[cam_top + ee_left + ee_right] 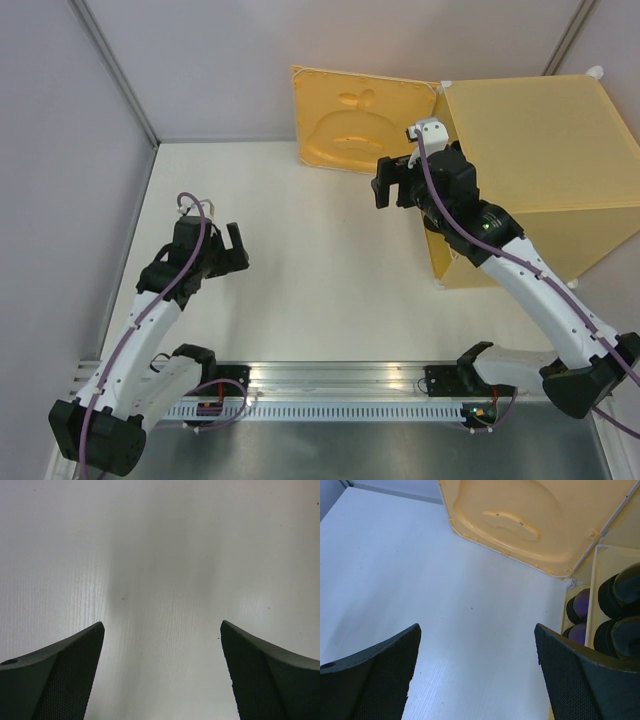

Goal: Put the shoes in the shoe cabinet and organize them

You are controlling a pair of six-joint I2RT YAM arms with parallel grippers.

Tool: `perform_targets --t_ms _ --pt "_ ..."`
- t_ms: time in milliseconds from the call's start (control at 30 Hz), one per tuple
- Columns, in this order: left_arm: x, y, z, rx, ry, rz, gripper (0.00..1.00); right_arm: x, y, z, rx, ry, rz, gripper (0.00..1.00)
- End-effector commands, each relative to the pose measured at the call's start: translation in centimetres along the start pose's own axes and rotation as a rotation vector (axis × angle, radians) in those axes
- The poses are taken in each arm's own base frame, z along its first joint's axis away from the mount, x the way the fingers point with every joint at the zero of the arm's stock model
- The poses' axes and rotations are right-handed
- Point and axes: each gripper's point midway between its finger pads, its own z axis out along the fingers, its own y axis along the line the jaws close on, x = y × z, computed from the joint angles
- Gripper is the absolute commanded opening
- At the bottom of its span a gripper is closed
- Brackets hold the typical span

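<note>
Entry, working outward from the arm bases toward the cabinet (530, 150).

Left gripper (238, 252): it is hanging over the bare table (320, 300), well apart from the cabinet, on the side its open front is facing. The jaws are standing wide with nothing between them, and its wrist view is showing only white tabletop. Judgement: it is sitting out there so that it is not crowding the cabinet's mouth.

Right gripper (383, 185): it is hovering just in front of the cabinet's open front, near the corner where the door (365, 120) is hinged. Its jaws are also spread wide and carrying nothing. Its camera is looking past the fingers into the cabinet.

Door: it is standing swung open, away from the cabinet's front, leaving the opening free for reaching in.

Inside the cabinet: the purple shoes (580, 605) are sitting together on one side of a divider (592, 595), and the black shoes (622, 590) are sitting together on the other. I cannot tell for certain which level is the upper one. No shoe is showing outside the cabinet in any view.

Judgement: with both pairs sorted by colour and both grippers empty, the placing is looking finished. Closing the door may be what is left. The right gripper is the closer one for that, though it is sitting in the door's likely swing path.
</note>
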Motion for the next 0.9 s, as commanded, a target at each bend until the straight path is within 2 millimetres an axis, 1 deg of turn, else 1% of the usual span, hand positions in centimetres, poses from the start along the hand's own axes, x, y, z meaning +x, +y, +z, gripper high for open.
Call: perform_targets --t_ms 0,33,67,100,133,167,200,267,300,333,367,400,433,467,500,533,567,600,633,667,700,733,767,867 --pt "-2.3 -1.8 -0.2 0.079 -0.038 0.042 1.0 -3.2 0.4 0.1 -0.002 -0.06 -0.029 0.98" --pt "-2.5 -1.9 -0.2 0.08 -0.036 0.044 1.0 -3.9 0.4 0.3 0.003 -0.066 -0.033 0.98" --pt "-2.7 -2.0 -0.2 0.082 -0.036 0.044 1.0 -3.7 0.5 1.6 0.018 -0.041 -0.044 0.98" --pt "-3.4 -2.2 -0.4 0.083 -0.048 0.046 1.0 -5.8 0.6 1.5 0.021 -0.08 -0.036 0.98" --pt "-3.5 -2.3 -0.3 0.079 -0.042 0.048 1.0 -6.4 0.7 2.1 0.023 -0.082 -0.045 0.98" --pt "-3.8 -2.3 -0.3 0.077 -0.046 0.047 1.0 -5.9 0.8 3.6 0.028 -0.048 -0.055 0.98" --pt "-4.6 -2.6 -0.6 0.08 -0.061 0.046 1.0 -8.1 1.1 3.7 0.025 -0.086 -0.048 0.98" --pt "-5.1 -2.8 -0.3 0.077 -0.058 0.052 1.0 -9.4 0.9 4.8 0.025 -0.097 -0.046 0.98" --pt "-5.7 -2.9 -0.5 0.078 -0.07 0.052 1.0 -10.6 0.7 5.9 0.028 -0.113 -0.038 0.98" --pt "-5.8 -3.0 -0.3 0.073 -0.061 0.053 1.0 -11.2 0.9 6.4 0.0 -0.118 -0.041 0.98" --pt "-5.9 -3.0 -0.2 0.071 -0.063 0.056 1.0 -12.8 1.0 6.6 -0.011 -0.155 -0.037 0.98" --pt "-6.1 -3.0 -0.1 0.064 -0.064 0.056 1.0 -12.7 0.4 8.1 -0.01 -0.142 -0.042 0.98" --pt "-6.1 -2.9 0.1 0.06 -0.061 0.058 1.0 -12.7 0.7 8.9 -0.044 -0.137 -0.054 0.98" --pt "-6.1 -2.8 0.5 0.055 -0.057 0.065 1.0 -14.1 0.7 9.0 -0.057 -0.172 -0.052 0.98" --pt "-5.8 -2.6 0.7 0.046 -0.05 0.067 1.0 -13.6 0.0 10.5 -0.053 -0.157 -0.055 0.98" --pt "-5.6 -2.5 1.0 0.042 -0.047 0.068 1.0 -13.8 -0.2 11.1 -0.06 -0.161 -0.063 0.98" --pt "-5.3 -2.4 1.2 0.039 -0.043 0.071 1.0 -14.8 -0.1 11.1 -0.082 -0.186 -0.088 0.98" --pt "-4.7 -2.2 1.7 0.037 -0.037 0.072 1.0 -14.9 -0.8 11.8 -0.069 -0.188 -0.099 0.98" --pt "-4.3 -2.2 2.0 0.039 -0.029 0.074 1.0 -14.4 -1.2 13.0 -0.061 -0.175 -0.109 0.98" --pt "-3.9 -2.2 2.1 0.044 -0.017 0.085 1.0 -15.1 -0.9 13.2 -0.086 -0.193 -0.148 0.98" --pt "-3.6 -2.1 2.2 0.044 -0.012 0.088 1.0 -14.8 -1.6 14.4 -0.081 -0.188 -0.156 0.98" --pt "-3.5 -2.0 2.2 0.042 -0.011 0.088 1.0 -15.4 -1.8 14.1 -0.086 -0.201 -0.165 0.98" --pt "-3.4 -1.9 2.1 0.04 -0.012 0.088 1.0 -15.6 -2.2 14.9 -0.106 -0.211 -0.185 0.98" --pt "-3.3 -1.9 2.2 0.04 -0.01 0.09 0.99 -15.7 -2.7 16.0 -0.132 -0.228 -0.245 0.98"
